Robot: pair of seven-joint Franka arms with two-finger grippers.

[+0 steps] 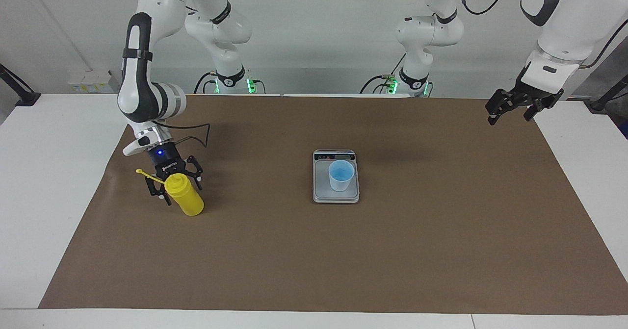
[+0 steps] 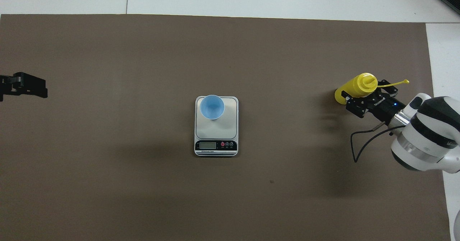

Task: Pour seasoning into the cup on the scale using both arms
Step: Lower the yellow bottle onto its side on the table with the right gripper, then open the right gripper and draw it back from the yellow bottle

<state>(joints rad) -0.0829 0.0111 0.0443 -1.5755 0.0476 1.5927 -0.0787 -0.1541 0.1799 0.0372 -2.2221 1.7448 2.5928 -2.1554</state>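
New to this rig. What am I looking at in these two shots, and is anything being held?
These are two white robot arms at one table, each ending in a black two-finger tool. The facing view looks at the robots from across the table, so they stand at its top. The overhead view looks steeply down from above their own end, so everything appears turned half round.

On the brown mat, a silver scale sits mid-table with a light blue cup on its plate. A yellow squeeze bottle stands toward the right arm's end.

The right tool is down around the bottle with its fingers spread on either side, so it looks open rather than gripping. The left tool hangs open over the mat at the left arm's end, waiting and holding nothing.
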